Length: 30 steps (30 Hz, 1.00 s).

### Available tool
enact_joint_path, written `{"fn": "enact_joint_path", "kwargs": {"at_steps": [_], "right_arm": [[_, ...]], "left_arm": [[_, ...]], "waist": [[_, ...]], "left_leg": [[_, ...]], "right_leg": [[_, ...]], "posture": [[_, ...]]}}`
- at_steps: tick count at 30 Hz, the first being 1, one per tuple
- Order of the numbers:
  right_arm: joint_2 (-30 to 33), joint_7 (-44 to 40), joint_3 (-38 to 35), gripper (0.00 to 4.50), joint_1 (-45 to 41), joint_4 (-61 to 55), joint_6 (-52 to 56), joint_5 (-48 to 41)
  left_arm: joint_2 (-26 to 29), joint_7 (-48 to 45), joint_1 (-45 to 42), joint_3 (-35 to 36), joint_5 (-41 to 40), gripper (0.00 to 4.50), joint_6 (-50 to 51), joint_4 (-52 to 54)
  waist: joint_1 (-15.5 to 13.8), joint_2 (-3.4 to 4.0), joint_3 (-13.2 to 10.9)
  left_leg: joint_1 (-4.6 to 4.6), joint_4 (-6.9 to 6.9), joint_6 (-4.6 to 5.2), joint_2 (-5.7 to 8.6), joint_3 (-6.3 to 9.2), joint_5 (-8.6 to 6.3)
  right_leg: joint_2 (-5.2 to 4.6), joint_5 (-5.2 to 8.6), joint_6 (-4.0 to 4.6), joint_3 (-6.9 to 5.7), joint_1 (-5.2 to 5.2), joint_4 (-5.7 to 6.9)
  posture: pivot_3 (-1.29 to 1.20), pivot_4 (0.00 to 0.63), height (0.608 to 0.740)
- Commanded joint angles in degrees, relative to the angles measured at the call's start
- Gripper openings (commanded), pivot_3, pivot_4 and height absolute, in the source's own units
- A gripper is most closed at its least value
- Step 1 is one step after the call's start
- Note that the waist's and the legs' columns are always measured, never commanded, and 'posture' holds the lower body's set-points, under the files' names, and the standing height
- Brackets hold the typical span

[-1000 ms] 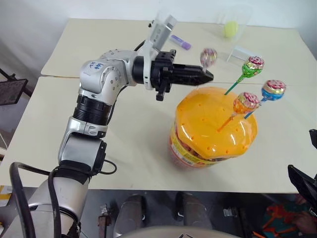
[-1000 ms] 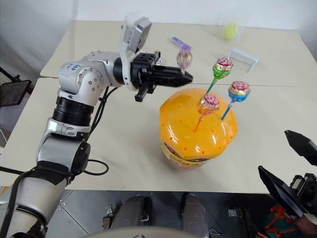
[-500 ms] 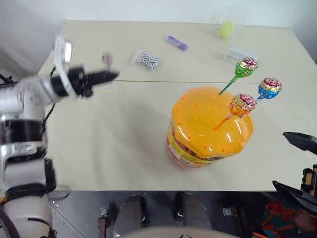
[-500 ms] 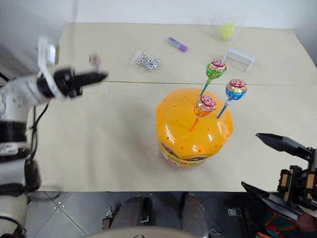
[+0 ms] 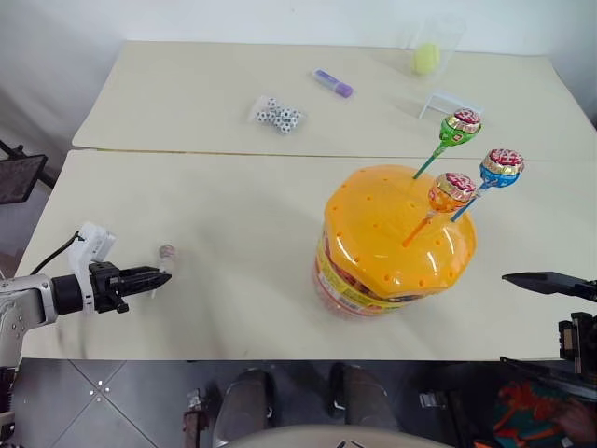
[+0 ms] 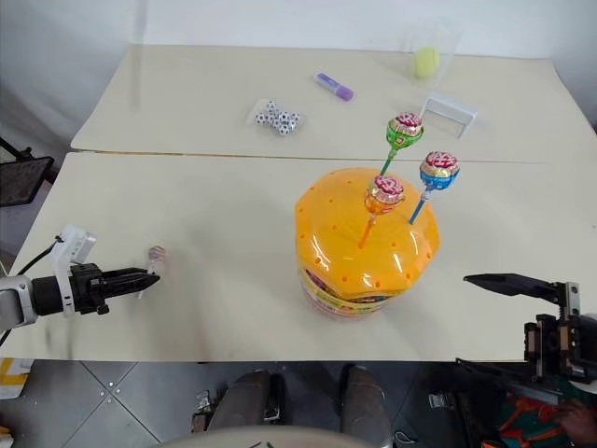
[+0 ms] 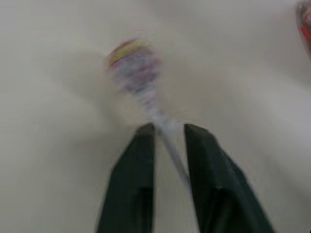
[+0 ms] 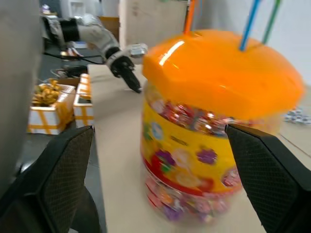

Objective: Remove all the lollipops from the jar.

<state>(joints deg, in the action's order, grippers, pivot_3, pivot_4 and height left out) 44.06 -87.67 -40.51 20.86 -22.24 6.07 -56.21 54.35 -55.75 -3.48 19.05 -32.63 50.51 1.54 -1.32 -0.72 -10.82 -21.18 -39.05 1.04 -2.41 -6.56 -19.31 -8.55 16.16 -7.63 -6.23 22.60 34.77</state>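
Observation:
The jar (image 5: 396, 233) stands on the table's right half, a clear tub with a domed orange lid and a yellow-red label band. Three lollipops stick up from holes in the lid: green (image 5: 462, 123), blue (image 5: 502, 164) and orange (image 5: 452, 189). Low over the front left of the table is my left gripper (image 5: 164, 275). Its fingers (image 7: 138, 160) stand slightly apart, and the thin stick of the pink lollipop (image 7: 133, 63) runs loosely between them. The candy's head (image 5: 167, 251) lies just past the tips. My right gripper (image 6: 485, 327) hangs wide open off the front right edge, facing the jar (image 8: 209, 126).
At the back of the table lie a purple marker (image 5: 334, 82), a small bag of black-and-white beads (image 5: 277, 114), a clear cup with a yellow ball (image 5: 427, 58) and a small clear box (image 5: 451, 101). A seam (image 5: 233, 154) crosses the table.
My left arm swung from above the jar far to the left and down to the table's front, carrying the pink lollipop. Its fingers have parted. The right gripper shifted slightly beside the jar.

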Motion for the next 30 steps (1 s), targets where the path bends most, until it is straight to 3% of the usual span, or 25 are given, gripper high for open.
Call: {"fn": "enact_joint_path", "kwargs": {"at_steps": [1,2,6,8,11,15,17,22,30], "right_arm": [[-0.8,-2.5,-0.9,4.5,0.1,0.1,-0.4,-1.0],[-1.1,-1.9,-1.2,4.5,0.3,0.0,-0.1,-1.4],[-2.9,1.4,-4.0,4.5,0.9,-0.5,0.8,-3.8],[-4.3,3.8,-5.9,4.5,1.7,-1.7,1.5,-5.9],[-6.4,6.5,-7.8,4.5,2.9,-4.0,1.8,-7.7],[-9.1,7.9,-8.9,4.5,5.8,-7.1,1.6,-8.5],[-9.8,8.8,-8.9,4.5,6.2,-8.2,1.4,-8.6],[-11.5,11.4,-11.1,4.5,7.8,-11.1,1.0,-10.7],[-13.5,14.5,-11.1,4.5,10.0,-15.0,0.7,-12.3]], "left_arm": [[2.7,-4.7,-2.6,1.9,3.3,2.37,-12.6,-4.2],[3.3,-7.8,-4.1,2.4,3.2,2.67,-16.7,-5.5],[7.7,-18.5,-13.8,1.7,0.0,2.67,-20.2,-9.1],[8.7,-23.6,-20.9,-1.3,-3.6,2.67,-17.2,-7.1],[2.9,-24.3,-34.3,-5.9,-10.4,2.67,-11.0,-3.0],[-12.5,-17.9,-51.1,-14.1,-13.8,2.67,-5.9,0.7],[-17.7,-15.6,-55.0,-16.1,-13.4,2.67,-5.6,0.5],[-22.9,-14.2,-57.8,-20.9,-13.0,2.67,-2.7,2.5],[-27.5,-14.0,-63.1,-26.3,-16.4,2.67,7.7,3.5]], "waist": [[-0.1,0.0,0.0],[-0.2,-0.01,0.0],[-0.3,-0.02,0.0],[-0.4,-0.02,0.0],[-0.5,-0.02,0.0],[-1.1,-0.06,0.0],[-1.1,-0.08,0.0],[0.5,-0.02,0.0],[-0.5,-0.01,0.0]], "left_leg": [[-0.01,0.0,-0.04,-0.05,-0.05,-0.02],[-0.01,0.0,-0.08,-0.08,-0.07,-0.03],[-0.1,-0.02,-0.09,-0.09,-0.17,-0.06],[-0.09,-0.02,-0.02,-0.03,-0.28,-0.11],[-0.09,-0.08,0.04,0.29,-0.33,-0.15],[-0.11,-0.26,0.1,0.43,-0.35,-0.13],[-0.1,-0.34,0.13,0.45,-0.36,-0.12],[0.02,-0.23,0.13,0.35,-0.36,-0.12],[-0.12,-0.35,0.19,0.4,-0.27,-0.12]], "right_leg": [[0.01,0.04,0.07,0.0,0.08,0.0],[0.04,0.06,0.1,-0.02,0.11,0.01],[0.06,0.06,0.12,-0.07,0.17,0.16],[0.04,0.05,0.09,-0.1,0.18,0.18],[0.04,0.0,0.0,-0.16,0.17,0.28],[0.03,-0.09,-0.16,-0.13,0.0,0.25],[0.04,-0.1,-0.19,-0.09,-0.05,0.21],[0.14,-0.09,-0.19,0.05,0.02,0.18],[0.12,-0.09,-0.19,0.12,-0.04,-0.02]], "posture": [[0.0,0.15,0.74],[0.0,0.15,0.74],[0.0,0.15,0.74],[0.0,0.15,0.74],[0.0,0.15,0.74],[0.0,0.15,0.74],[0.0,0.15,0.74],[0.0,0.15,0.74],[0.0,0.15,0.74]]}}
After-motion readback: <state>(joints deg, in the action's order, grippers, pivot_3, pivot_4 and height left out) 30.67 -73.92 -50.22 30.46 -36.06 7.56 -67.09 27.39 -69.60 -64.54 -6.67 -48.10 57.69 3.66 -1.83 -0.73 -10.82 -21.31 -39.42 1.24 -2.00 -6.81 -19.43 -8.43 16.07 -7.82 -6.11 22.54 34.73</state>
